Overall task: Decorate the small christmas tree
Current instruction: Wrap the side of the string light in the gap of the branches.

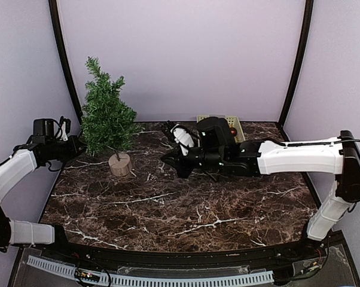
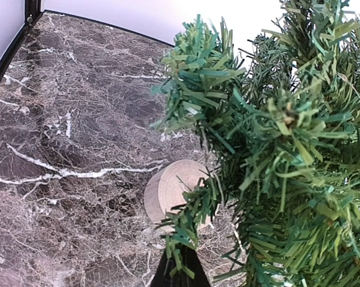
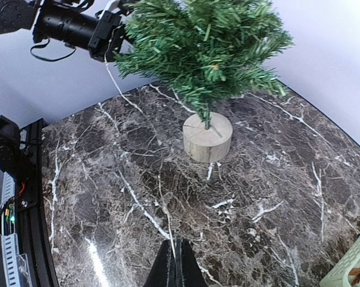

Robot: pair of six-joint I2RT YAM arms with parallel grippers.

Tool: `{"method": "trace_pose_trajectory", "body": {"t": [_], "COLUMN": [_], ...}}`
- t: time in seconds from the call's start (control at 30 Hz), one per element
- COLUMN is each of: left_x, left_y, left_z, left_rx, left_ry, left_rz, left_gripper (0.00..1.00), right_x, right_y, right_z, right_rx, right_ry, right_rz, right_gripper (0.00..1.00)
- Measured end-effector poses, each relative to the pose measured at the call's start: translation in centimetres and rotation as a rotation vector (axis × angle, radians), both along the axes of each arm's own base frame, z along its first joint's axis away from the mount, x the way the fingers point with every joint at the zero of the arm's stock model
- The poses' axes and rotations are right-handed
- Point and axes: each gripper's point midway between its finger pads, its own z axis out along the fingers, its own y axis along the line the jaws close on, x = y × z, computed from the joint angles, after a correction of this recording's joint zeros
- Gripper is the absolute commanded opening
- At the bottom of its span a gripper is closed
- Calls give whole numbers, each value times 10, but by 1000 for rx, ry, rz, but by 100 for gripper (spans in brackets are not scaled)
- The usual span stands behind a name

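Note:
The small christmas tree [image 1: 105,116] stands upright on its round tan base [image 1: 120,164] at the back left of the marble table. My left gripper [image 1: 79,146] is at its left side, shut on the tip of a low branch; green needles poke out between its fingertips [image 2: 181,263], with the base [image 2: 168,188] just beyond. My right gripper [image 1: 167,158] hovers mid-table, right of the tree, pointing at it. It is shut [image 3: 177,257] on a thin pale thread [image 3: 165,209] that runs off toward the tree [image 3: 204,42] and the left gripper [image 3: 111,39].
A pale basket [image 1: 235,127] with a reddish ball inside sits at the back right, behind my right arm; its corner shows in the right wrist view [image 3: 353,269]. White walls and black frame posts [image 1: 63,60] close in the table.

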Motion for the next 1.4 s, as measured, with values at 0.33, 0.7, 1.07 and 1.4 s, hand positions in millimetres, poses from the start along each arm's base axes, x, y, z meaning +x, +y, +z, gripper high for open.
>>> {"method": "trace_pose_trajectory", "body": {"t": [0.33,0.7,1.07,1.4], "left_x": [7,12,-26,-52], "left_y": [7,9,9,-27], "left_z": [-6,2,63,93], "left_rx": [12,40,129,21], "left_ry": [20,-5,-143,-241], "left_rz": [7,-4,-15,-189], "left_gripper": [0,51,71,77], "right_x": [50,68,70,83], "right_y": [-34,-59,-57,-45], "right_z": [-20,-15,46,129], "right_rx": [-81,-126,-44,97], "right_ry": [67,60,-24,-137], "right_rz": [-225,-324,-314,-328], "right_gripper": [0,0,0,0]}}
